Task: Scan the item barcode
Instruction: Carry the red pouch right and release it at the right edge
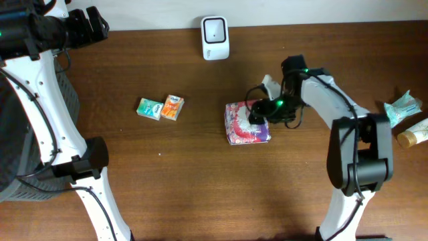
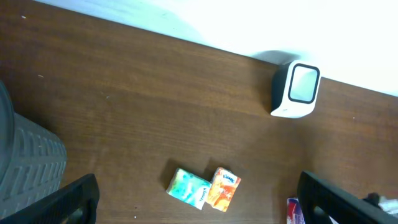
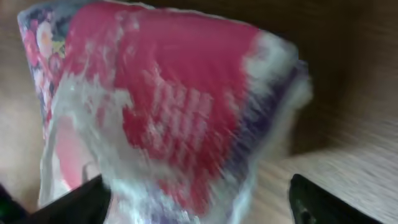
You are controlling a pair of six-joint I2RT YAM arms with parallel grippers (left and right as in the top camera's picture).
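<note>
The item, a pink and purple flowered soft pack [image 1: 242, 128], lies flat on the brown table at the centre. My right gripper [image 1: 258, 115] hovers low over its right half. In the right wrist view the pack [image 3: 174, 106] fills the frame, blurred, and my right gripper [image 3: 199, 200] stands open, its right finger well clear of the pack. No barcode shows on the pack. The white scanner [image 1: 215, 38] stands at the table's back edge, also seen from the left wrist as the scanner [image 2: 295, 90]. My left gripper [image 2: 199, 198] hangs open and empty, high at the back left.
A green tissue pack [image 1: 149, 108] and an orange one [image 1: 172, 107] lie side by side left of centre. At the far right lie a green packet [image 1: 403, 107] and a pale tube [image 1: 414, 134]. A grey basket [image 2: 31, 162] stands on the table's left side.
</note>
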